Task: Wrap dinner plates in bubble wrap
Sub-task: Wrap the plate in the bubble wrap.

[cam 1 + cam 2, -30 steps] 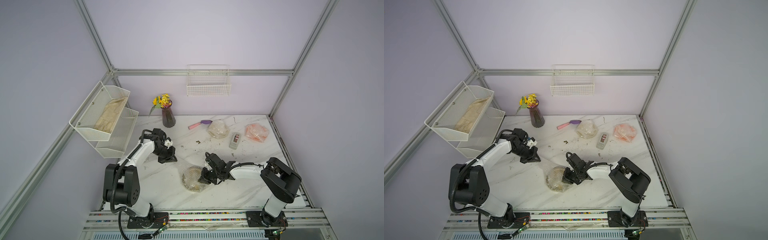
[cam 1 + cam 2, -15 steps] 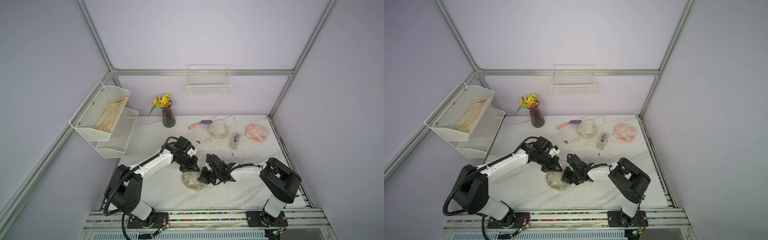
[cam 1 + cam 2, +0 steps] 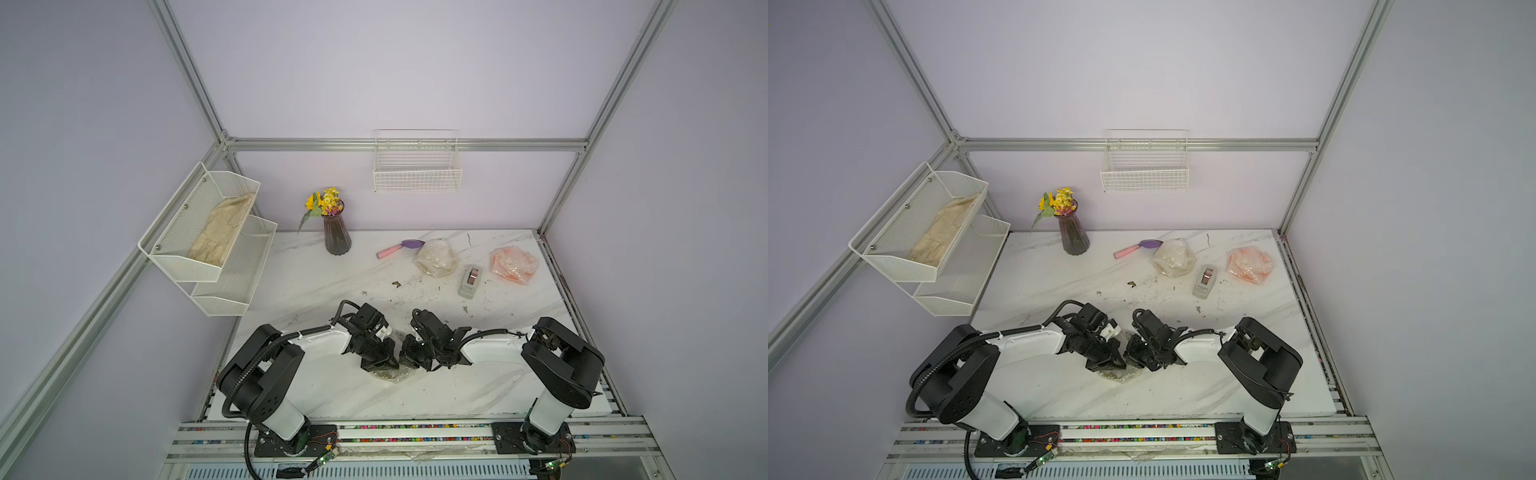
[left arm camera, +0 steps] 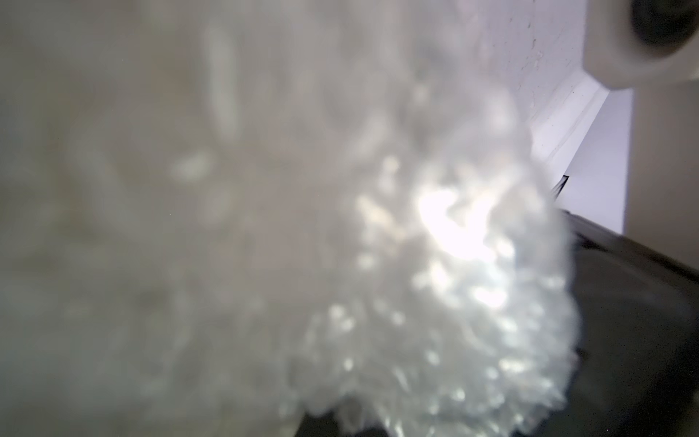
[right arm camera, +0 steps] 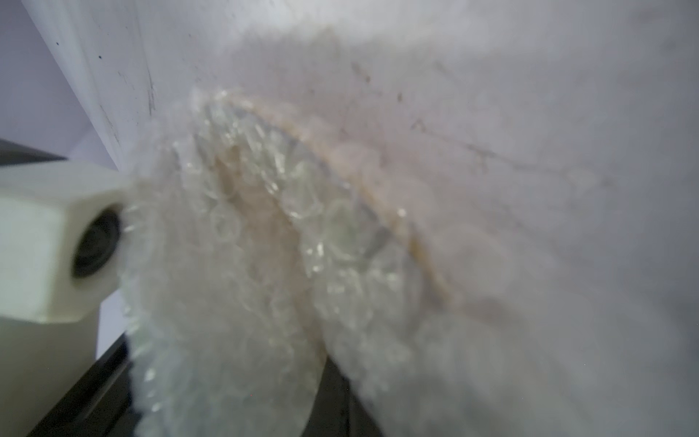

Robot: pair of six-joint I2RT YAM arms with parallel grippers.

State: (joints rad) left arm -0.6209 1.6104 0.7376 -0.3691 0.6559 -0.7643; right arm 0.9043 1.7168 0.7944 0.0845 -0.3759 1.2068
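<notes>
Both of my claws are down low, near the front middle of the white marble table. My left claw is squeezed all the way closed, and so is my right claw. They sit tip to tip, nearly touching, over one small bundle of clear, bumpy bubble wrap. I cannot tell if either claw has a pinch of wrap in it, because my black arms hide the tips from above.

My left wrist camera sees almost only blurry, shiny wrap. My right wrist camera sees the wrap too, and one curved yellow plate edge shows through it.

I count three wrapped bundles in all. One is under my claws. Two more sit at the back right of the table: one whitish bundle and one orange bundle. Between those two, a little nearer to me, lies one grey tape dispenser.

Just beside the whitish bundle is one little scoop with a pink handle and purple head. One dark purple vase of yellow flowers stands at the back. One white wire basket hangs on the back wall. One white mesh shelf with two trays hangs on the left wall, and one beige cloth lies in its top tray.
</notes>
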